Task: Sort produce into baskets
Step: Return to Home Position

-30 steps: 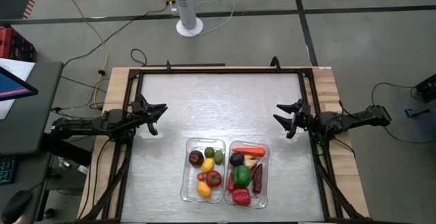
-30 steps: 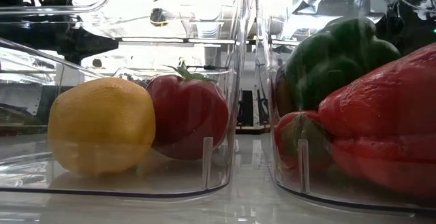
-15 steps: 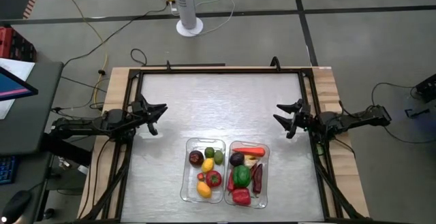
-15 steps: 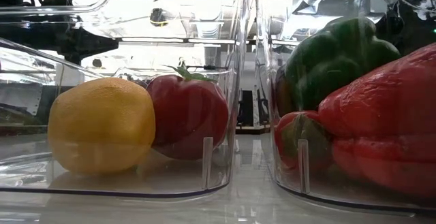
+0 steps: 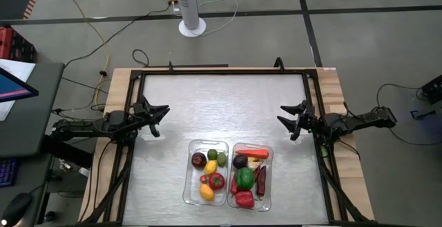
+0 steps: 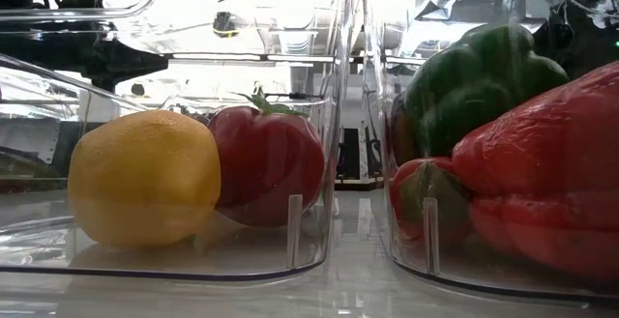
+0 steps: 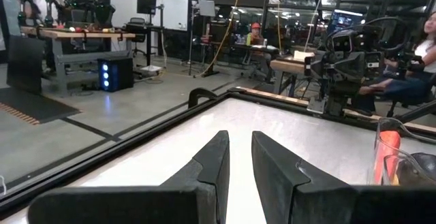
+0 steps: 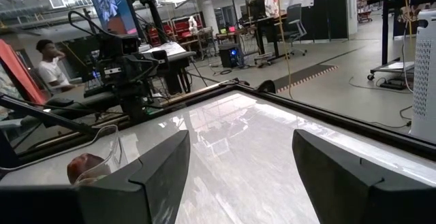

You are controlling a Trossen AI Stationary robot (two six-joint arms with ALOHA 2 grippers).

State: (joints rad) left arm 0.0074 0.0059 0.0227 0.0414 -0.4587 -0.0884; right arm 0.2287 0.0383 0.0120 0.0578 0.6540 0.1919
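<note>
- Nothing shifts over the last second: both arms lie just as they did, and no piece in either bin has stirred.
- The left hand (image 5: pixel 160 120) sits at the left edge of the surface (image 5: pixel 221 103), well apart from the bins. Its own wrist view shows the hand (image 7: pixel 240 157) narrow, with only a thin slit between the fingers, and empty.
- The right hand (image 5: pixel 284 120) mirrors it at the right edge. In its wrist view the hand (image 8: pixel 238 157) is wide apart and holds nothing.
- All the produce (image 5: pixel 216 180) in sight lies inside the bins, which stand side by side at the near middle of the surface.
- The left bin (image 5: pixel 187 185) holds mostly round pieces: yellow, red, green and one dark.
- The right bin (image 5: pixel 271 179) has a carrot (image 5: pixel 253 153) across its far end, with a green pepper (image 5: pixel 244 178), a red pepper (image 5: pixel 244 199) and some dark pieces nearer (probably chillies, though they are too small to be sure).
- From surface height, a lemon (image 6: pixel 145 178) sits just beside a tomato (image 6: pixel 271 163) in one bin. The two peppers fill the bin next to it.
- From above, no piece shows on the surface outside the bins.
- My reading is that the stillness means the sorting is finished and the arms have already reached their rest pose, with nothing left to pick.
</note>
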